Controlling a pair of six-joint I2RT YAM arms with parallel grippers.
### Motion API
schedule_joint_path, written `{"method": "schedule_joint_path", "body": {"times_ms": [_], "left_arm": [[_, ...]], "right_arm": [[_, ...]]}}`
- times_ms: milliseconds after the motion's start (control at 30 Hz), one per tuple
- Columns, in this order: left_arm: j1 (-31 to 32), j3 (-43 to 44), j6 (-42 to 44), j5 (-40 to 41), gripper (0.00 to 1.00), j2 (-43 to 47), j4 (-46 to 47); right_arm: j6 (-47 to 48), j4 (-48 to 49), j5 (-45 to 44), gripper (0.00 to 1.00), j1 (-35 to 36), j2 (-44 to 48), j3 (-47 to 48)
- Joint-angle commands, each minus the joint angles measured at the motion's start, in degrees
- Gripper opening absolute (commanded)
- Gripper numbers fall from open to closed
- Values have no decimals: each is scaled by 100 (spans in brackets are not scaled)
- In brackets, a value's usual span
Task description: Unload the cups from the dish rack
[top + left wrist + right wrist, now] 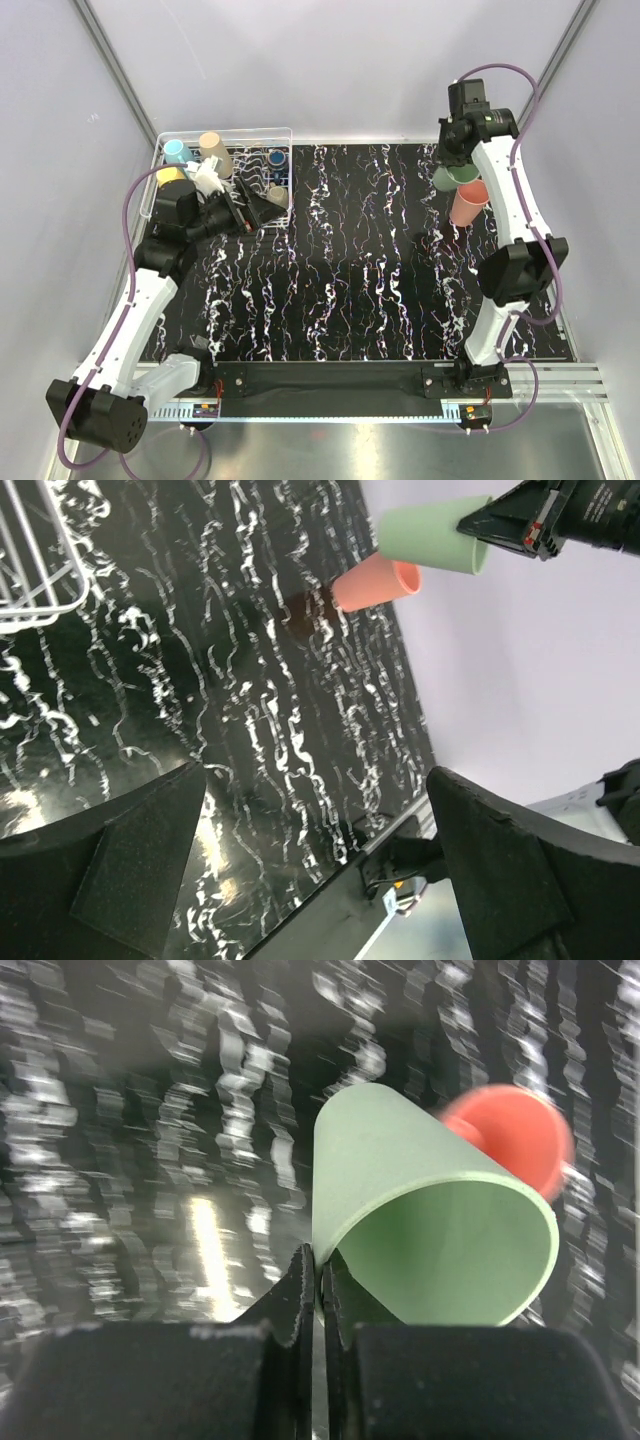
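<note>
The white wire dish rack [289, 140] stands at the back left and holds several cups: pale blue [177, 150], tan [213, 150], yellow [170, 177], navy [277, 158] and grey-brown [277, 195]. My left gripper [262, 212] hovers open over the rack's near right part with nothing between its fingers [120, 870]. At the back right my right gripper [455, 160] is shut on the rim of a green tumbler [430, 1230], held above the table. A pinkish tumbler [468, 203] stands just beside it, also seen as the pinkish cup [510, 1140].
The black marbled table [350, 280] stretches between the rack and the two tumblers. The left wrist view shows a corner of the rack [40, 590], the green tumbler [430, 535] and the pinkish tumbler [375, 580]. Pale walls enclose the back and sides.
</note>
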State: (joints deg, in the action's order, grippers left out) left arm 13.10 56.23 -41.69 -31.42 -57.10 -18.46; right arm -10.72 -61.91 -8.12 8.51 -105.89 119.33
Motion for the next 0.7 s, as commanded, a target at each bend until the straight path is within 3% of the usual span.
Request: {"method": "schedule_joint_path", "body": {"times_ms": [0,233,467,667], "left_arm": [[26,143,399,171,99,103,-149],[26,134,592,189,99,103,-193],[26,99,636,189,99,111,-202],[26,143,715,198,99,85,-281]], "right_arm": [[369,-839,-1068,0,-69,-248,616],[509,-1112,-1087,0,-394,-635,1136],[641,-1095,-384,0,-491,-714,1602],[641,-1472,-972,0,-605,-881,2287]]}}
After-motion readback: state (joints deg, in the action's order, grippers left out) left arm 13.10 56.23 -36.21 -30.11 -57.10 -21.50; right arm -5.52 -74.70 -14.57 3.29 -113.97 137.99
